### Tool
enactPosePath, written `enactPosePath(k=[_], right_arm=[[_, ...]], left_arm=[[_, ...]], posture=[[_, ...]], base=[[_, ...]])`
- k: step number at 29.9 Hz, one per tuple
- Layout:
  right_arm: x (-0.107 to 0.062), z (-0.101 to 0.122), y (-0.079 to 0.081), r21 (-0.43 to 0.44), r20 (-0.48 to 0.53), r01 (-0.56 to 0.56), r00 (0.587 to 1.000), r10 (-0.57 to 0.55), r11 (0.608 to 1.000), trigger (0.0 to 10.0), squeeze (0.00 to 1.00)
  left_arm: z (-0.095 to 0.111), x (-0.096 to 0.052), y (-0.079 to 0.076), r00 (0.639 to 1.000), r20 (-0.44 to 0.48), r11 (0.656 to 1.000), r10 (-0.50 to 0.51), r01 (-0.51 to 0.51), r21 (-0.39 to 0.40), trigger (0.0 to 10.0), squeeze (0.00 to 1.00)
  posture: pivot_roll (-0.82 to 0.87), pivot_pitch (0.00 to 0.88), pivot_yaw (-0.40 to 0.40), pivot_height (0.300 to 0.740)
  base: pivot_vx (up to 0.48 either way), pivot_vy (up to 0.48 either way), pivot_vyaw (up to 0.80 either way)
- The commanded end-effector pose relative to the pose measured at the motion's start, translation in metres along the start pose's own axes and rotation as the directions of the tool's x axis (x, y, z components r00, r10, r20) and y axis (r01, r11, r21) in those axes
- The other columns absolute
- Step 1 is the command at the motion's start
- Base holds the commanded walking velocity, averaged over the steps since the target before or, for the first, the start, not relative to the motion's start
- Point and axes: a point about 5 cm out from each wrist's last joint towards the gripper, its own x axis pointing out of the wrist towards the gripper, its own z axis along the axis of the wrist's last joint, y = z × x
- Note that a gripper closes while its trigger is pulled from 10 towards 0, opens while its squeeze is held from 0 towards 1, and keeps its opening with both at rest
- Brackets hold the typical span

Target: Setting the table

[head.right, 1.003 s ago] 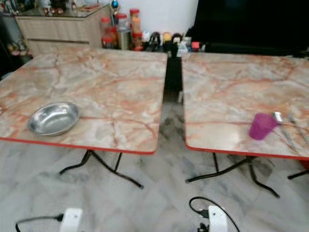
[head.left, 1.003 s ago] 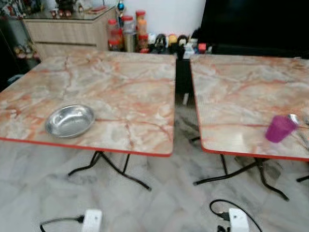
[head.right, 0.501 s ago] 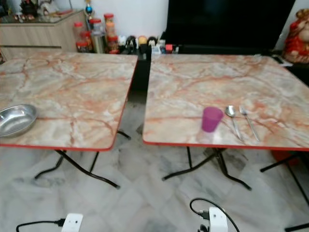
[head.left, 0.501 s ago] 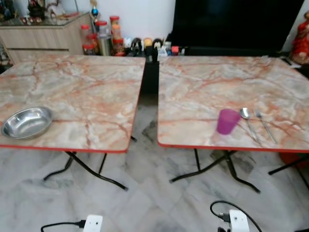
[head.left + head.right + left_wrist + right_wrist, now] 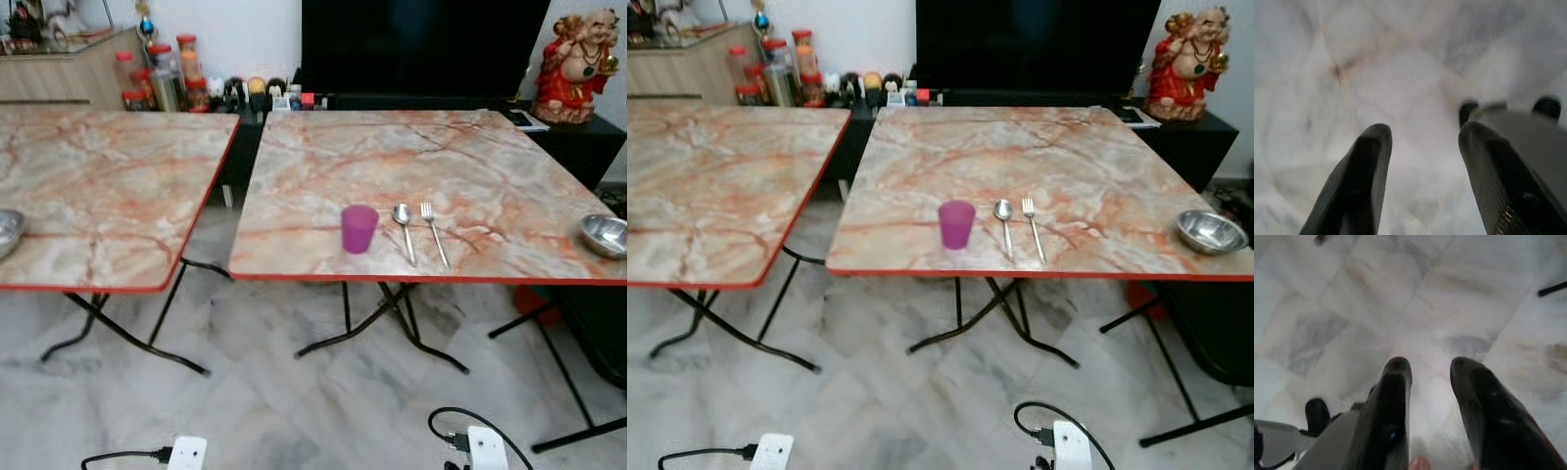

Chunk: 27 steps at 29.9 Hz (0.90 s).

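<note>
A purple cup (image 5: 359,228) stands near the front edge of the right marble-top table (image 5: 470,157). Just right of it lie a spoon (image 5: 404,229) and a fork (image 5: 433,232), side by side. A steel bowl (image 5: 604,234) sits at that table's front right corner. Another steel bowl (image 5: 6,231) rests on the left table (image 5: 98,186), cut by the picture's edge. My left gripper (image 5: 1422,142) hangs open over the marble floor, holding nothing. My right gripper (image 5: 1430,372) also hangs open above the floor, empty.
A gap with black folding legs (image 5: 186,284) separates the two tables. Behind them stand a dark TV (image 5: 421,44), jars (image 5: 162,73) and a red figurine (image 5: 578,64) on a black cabinet. White parts of my own body with cables (image 5: 470,446) show in front.
The camera has swung to the right: the left table and its bowl slid toward the left edge, the right table came fully into view with its second bowl.
</note>
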Motion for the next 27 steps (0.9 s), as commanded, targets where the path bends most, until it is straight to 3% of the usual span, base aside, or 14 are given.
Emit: enactPosePath(k=[1,27], right_arm=[[-0.0005,0.0036,-0.0058,-0.01,0.009,0.012,1.0,-0.012,1.0,10.0,0.0],[-0.0007,0.0037,-0.0068,-0.021,0.008,0.008,1.0,-0.008,1.0,10.0,0.0]], left_arm=[[0.0051,0.0003,-0.0035,1.0,0.009,1.0,-0.008,0.008,0.009,10.0,0.0],[0.0062,0.0004,-0.0038,1.0,0.01,1.0,-0.01,0.01,-0.005,10.0,0.0]], posture=[[0.0,0.0,-0.029,0.74],[0.01,0.0,-0.04,0.74]], base=[[0.259,-0.401,0.0],[0.289,-0.378,0.0]])
